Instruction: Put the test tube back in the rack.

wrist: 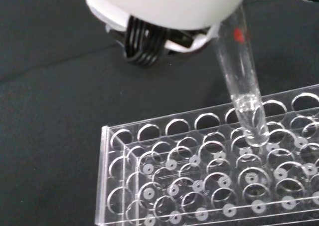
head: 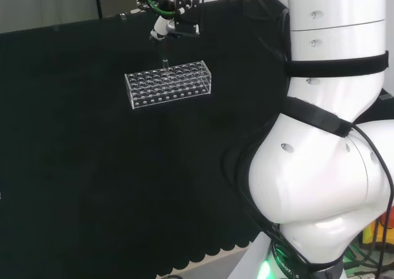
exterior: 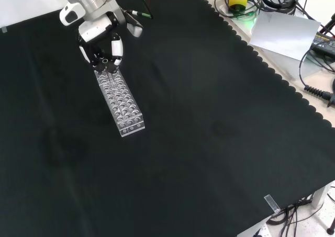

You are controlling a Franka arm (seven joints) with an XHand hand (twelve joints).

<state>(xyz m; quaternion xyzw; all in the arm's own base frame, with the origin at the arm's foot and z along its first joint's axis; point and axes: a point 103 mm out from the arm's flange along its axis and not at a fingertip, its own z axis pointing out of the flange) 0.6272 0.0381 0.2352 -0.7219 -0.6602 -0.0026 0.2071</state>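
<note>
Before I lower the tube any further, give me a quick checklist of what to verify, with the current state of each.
1. Tube held: the robot hand has its fingers closed on the test tube. Ok.
2. Tube tip at the rack: in the wrist view the rounded tip sits at the rim of a hole in the rack. Ok.
3. Tube upright: it leans in the wrist view; whether it lines up with the hole, cannot tell.
4. Target hole free: nearby holes look empty. Ok.
5. Rack flat on the black cloth and not tipped. Ok.
6. Liquid in the tube: cannot tell.
</note>
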